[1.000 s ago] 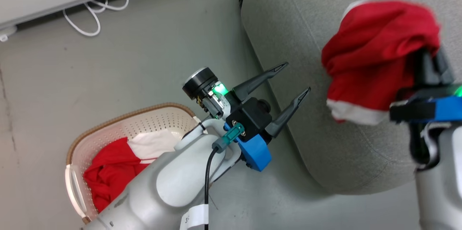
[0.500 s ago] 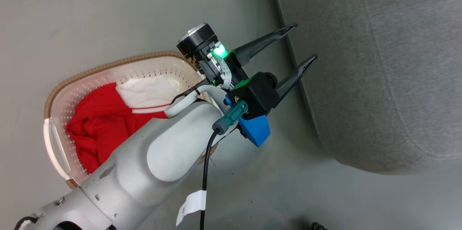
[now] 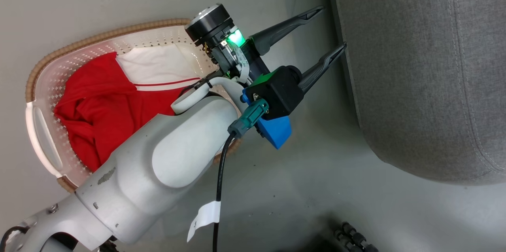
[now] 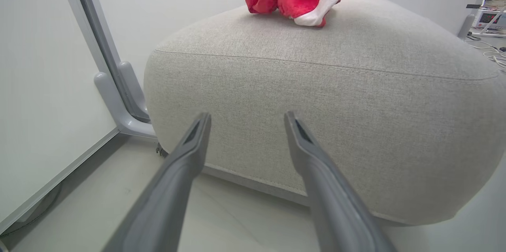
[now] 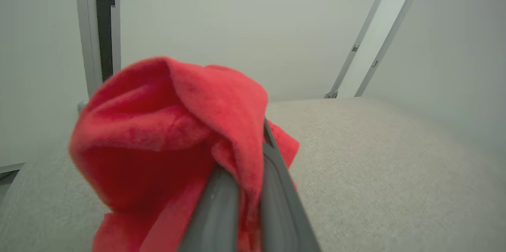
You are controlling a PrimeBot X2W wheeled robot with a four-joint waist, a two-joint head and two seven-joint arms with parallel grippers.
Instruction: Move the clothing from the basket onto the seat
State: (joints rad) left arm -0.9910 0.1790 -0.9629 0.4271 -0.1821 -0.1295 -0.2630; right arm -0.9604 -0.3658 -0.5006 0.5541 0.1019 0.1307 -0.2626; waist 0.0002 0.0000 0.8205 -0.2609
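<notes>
Clothing (image 5: 158,133) clamped in right pincer (image 5: 247,165) over seat (image 5: 375,157); left pincer (image 3: 333,26) splayed, facing it.

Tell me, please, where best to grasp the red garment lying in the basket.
Probably the garment's bunched red folds, from above through the basket's open top: its walls block the sides, and the folds rise enough for the open left gripper to pinch.

Left tool (image 3: 333,26) at full spread on a pale bent forearm (image 3: 174,153); right tool (image 5: 247,153) tightly pinched
</notes>
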